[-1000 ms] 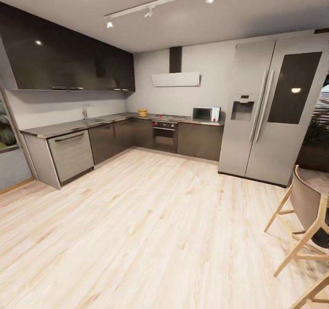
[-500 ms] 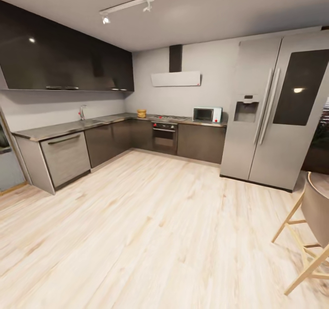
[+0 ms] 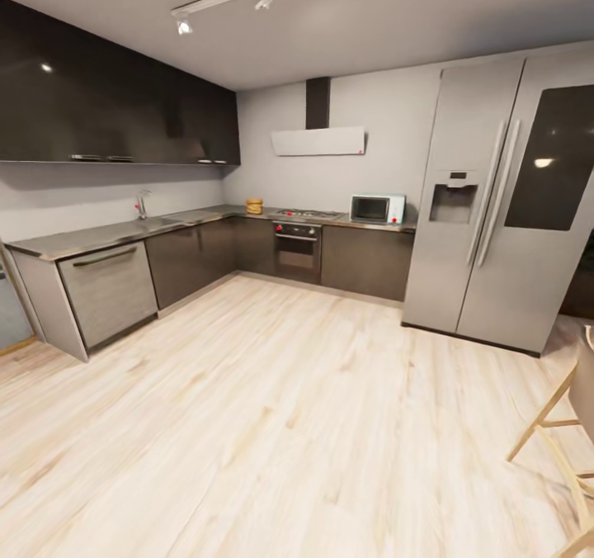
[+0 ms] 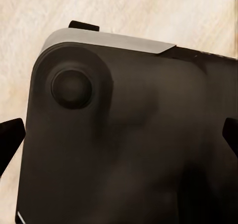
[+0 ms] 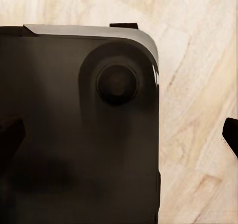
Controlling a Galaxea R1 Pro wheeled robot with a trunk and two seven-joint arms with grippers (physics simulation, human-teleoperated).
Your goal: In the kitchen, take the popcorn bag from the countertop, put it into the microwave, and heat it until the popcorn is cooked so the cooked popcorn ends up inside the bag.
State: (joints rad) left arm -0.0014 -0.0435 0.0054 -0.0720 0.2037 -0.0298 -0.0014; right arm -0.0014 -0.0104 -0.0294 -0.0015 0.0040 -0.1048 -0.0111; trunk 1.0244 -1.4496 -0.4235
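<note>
Kitchen cabinets in dark brown-black run in an L along the far and left walls, topped by the smooth grey, faintly reflective countertop (image 3: 107,234). Near the corner of that slab sits the small squat tan-brown popcorn bag (image 3: 254,205), upright, just beside the steel gas hob (image 3: 305,212) that lies above the built-in oven (image 3: 298,252). Past the hob, well apart from the bag, the pale mint-white boxy microwave (image 3: 377,209) stands on the same slab with its dark glass door closed, close to the tall grey two-door refrigerator (image 3: 503,203) with a dispenser in its left door. A white range hood (image 3: 318,141) hangs on the grey wall above the hob, glossy black wall cupboards (image 3: 115,104) line the left side, and a tap (image 3: 142,203) rises from the counter beneath them. Pale wooden plank flooring (image 3: 280,409) spreads across the foreground, and a light wooden chair (image 3: 569,451) shows at the right edge. In the left wrist view the left gripper (image 4: 119,137) hangs over a dark rounded part of the robot's base (image 4: 124,149) (a round knob-like disc marks its corner), its two black fingertips (image 4: 10,139) spread wide with nothing between them. In the right wrist view the right gripper (image 5: 119,137) likewise hangs above the base and the floor, its fingertips (image 5: 230,134) set wide apart and holding nothing.
</note>
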